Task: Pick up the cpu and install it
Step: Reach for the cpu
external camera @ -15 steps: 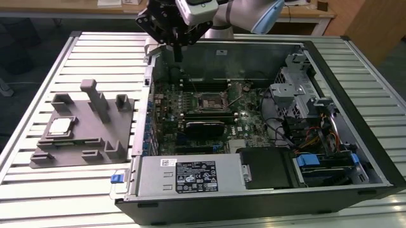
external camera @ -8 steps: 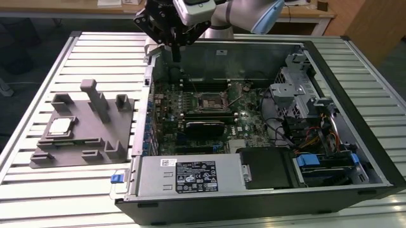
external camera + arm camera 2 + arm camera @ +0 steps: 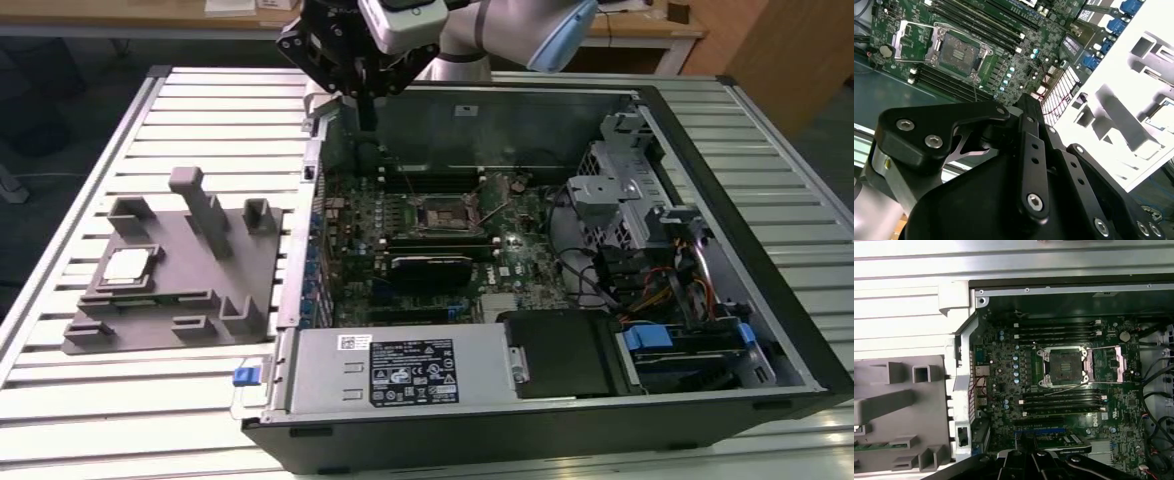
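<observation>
At the exterior view's left, on the slatted desk (image 3: pixel 214 120), flat in a recess of the grey fixture block (image 3: pixel 160 300): the cpu (image 3: pixel 127 265), pale top up, not yet picked, well apart from the gripper. Likely hard to pinch, being thin and sunk among raised walls; easy to tilt, drop or scrape against the block. Further right, the side wall of the open computer case (image 3: pixel 315 190), standing between block and board; probably a snag for anything carried across too low. Just past it, above the far corner of the case, the gripper (image 3: pixel 363 110), drawn narrow and holding nothing. Right again, on the motherboard (image 3: pixel 400 250), the socket (image 3: pixel 441 210); in both wrist views that socket (image 3: pixel 956 50) (image 3: pixel 1064 367) bare, retaining frame (image 3: pixel 1111 362) swung aside, thin lever wire (image 3: pixel 1064 389) lying close by. Judged the riskiest spot: bent contacts from a tilted or wrongly turned set-down, or a catch on frame or wire. Lastly the arm (image 3: pixel 534 30), pale, reaching in from the top edge of the exterior view, right of centre, wrist bent so as to aim the gripper straight down, high over the board's far edge.
</observation>
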You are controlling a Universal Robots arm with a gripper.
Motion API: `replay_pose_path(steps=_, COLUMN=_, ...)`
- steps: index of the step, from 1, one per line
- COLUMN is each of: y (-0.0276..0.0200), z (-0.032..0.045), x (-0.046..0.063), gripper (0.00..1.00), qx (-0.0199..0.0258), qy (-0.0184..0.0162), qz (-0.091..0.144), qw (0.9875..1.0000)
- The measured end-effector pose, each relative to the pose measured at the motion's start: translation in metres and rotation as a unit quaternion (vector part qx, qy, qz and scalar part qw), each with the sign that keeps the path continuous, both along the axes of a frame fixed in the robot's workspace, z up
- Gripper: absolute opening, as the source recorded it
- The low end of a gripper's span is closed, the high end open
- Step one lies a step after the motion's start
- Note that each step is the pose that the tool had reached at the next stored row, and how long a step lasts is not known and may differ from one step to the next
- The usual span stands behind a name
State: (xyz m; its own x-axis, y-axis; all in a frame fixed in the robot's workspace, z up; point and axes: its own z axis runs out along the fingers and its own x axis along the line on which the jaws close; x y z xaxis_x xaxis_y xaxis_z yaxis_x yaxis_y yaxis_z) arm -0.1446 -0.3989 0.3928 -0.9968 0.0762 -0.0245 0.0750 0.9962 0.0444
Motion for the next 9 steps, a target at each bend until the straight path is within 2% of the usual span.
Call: replay_pose_path(steps=9, y=0.0, z=-0.0002, x=-0.0043, gripper=0.11, qx=0.0, qy=0.0, qz=0.0, qw=1.0)
